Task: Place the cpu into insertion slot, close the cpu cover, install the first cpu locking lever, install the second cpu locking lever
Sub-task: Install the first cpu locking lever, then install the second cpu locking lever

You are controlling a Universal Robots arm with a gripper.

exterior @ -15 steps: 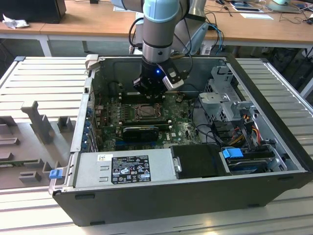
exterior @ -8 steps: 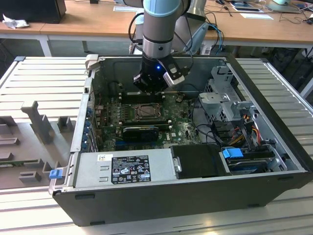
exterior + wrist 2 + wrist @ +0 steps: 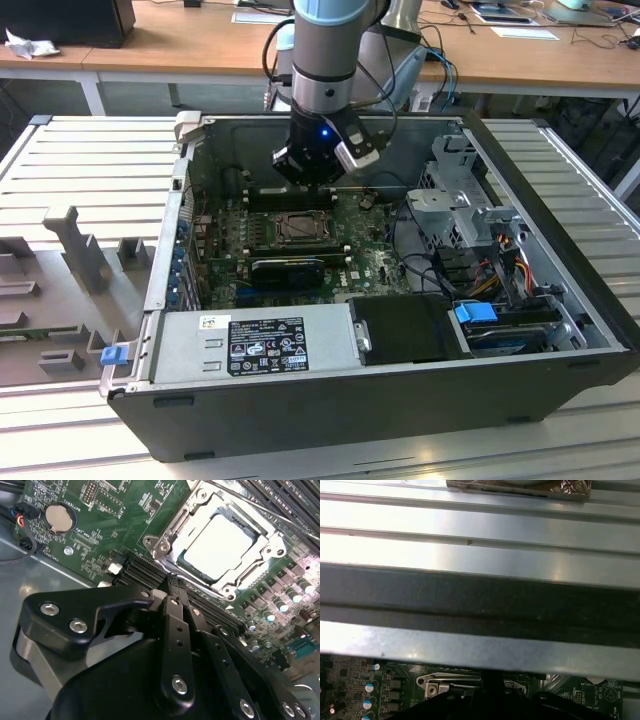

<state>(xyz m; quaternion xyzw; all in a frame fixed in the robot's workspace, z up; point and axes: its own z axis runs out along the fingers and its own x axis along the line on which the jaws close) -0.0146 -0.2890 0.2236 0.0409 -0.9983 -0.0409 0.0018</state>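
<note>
Close up, in the second wrist view, the black metal gripper (image 3: 169,592) had its two fingers drawn together with nothing between them, their tips poised just above the edge of the square metal-rimmed insertion slot (image 3: 165,535), whether touching the board could not be told. Just past the tips, the small square cpu with its pale silvery top (image 3: 216,543) lay seated in the slot, and the thin silver metal cpu cover (image 3: 271,546) appeared folded down around it, its cut-out centre framing the chip. A thin wire locking lever (image 3: 250,505) ran along the far side of the socket; whether it was latched could not be made out.

Further off, the green motherboard (image 3: 100,535) carried a round silver coin battery (image 3: 59,516) and rows of long black memory slots (image 3: 145,570) right beside the fingertips. That crowding looked like the main risk: a slip sideways could scrape the slots or nearby small capacitors (image 3: 292,602), and a push landing on the cover rather than the lever would likely load the chip unevenly and bend socket pins.

Farthest out, in the exterior view, the grey-and-blue robot arm (image 3: 325,50) hung inside the open black computer case (image 3: 400,400), with loose cables (image 3: 400,215) near the wrist that could snag.
</note>
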